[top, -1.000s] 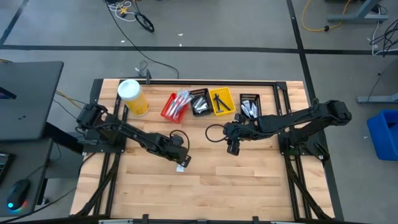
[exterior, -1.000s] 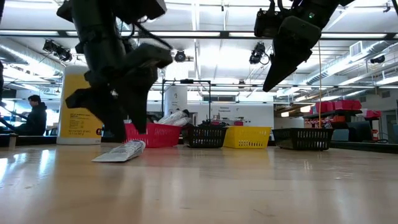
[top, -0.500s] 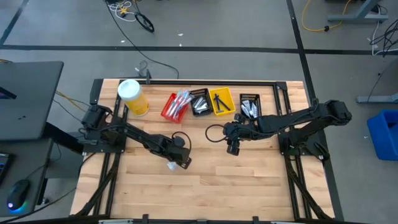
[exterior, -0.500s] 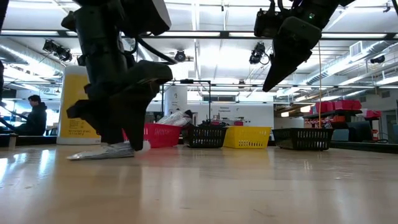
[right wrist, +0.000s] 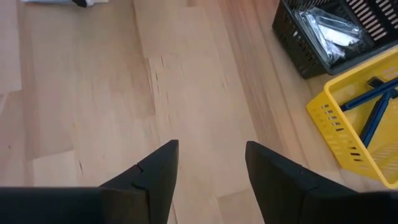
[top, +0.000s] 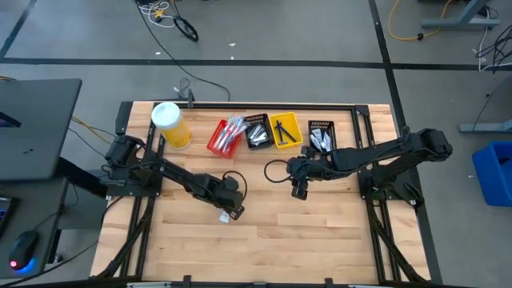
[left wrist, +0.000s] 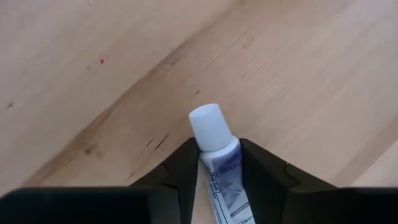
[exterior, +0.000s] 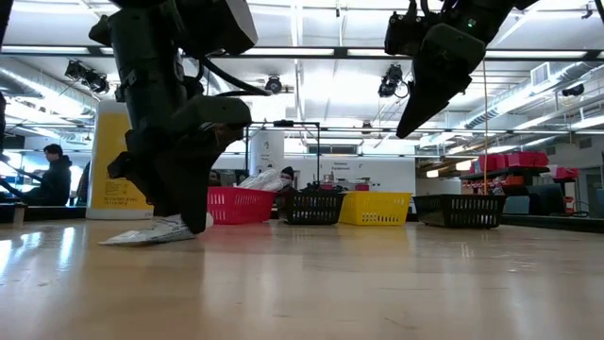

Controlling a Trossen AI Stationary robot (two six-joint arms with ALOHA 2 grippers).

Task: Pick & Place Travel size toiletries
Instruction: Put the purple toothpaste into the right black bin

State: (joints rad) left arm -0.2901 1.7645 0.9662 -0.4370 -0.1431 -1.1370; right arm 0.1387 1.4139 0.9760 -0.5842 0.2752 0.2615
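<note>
A small white-and-blue tube [left wrist: 221,168] with a white cap [left wrist: 207,121] lies on the wooden table left of centre [top: 225,216]. My left gripper [left wrist: 219,177] is down at the table and shut on it; the low view shows the tube [exterior: 146,234] below the dark fingers. My right gripper [right wrist: 211,168] is open and empty, hanging above the table right of centre [top: 298,190]. My left gripper pinches the tube's body just behind the cap [left wrist: 217,155] between its two fingers [left wrist: 183,171], one on each long side. The fingers come from above, slanting down. The tube's flat end [exterior: 109,240] rests on the table and the cap points away from the wrist.
Along the far edge stand a red bin [top: 226,136] with toothbrushes, a black bin [top: 258,132], a yellow bin [top: 285,130] with dark blue razors [right wrist: 376,102], another black bin [top: 321,138] with packets, and a yellow white-lidded canister [top: 170,124].
My left gripper has come down over the tube and taken it between its fingers. The tube has slid a little along the table toward the left edge and still lies on the table.
</note>
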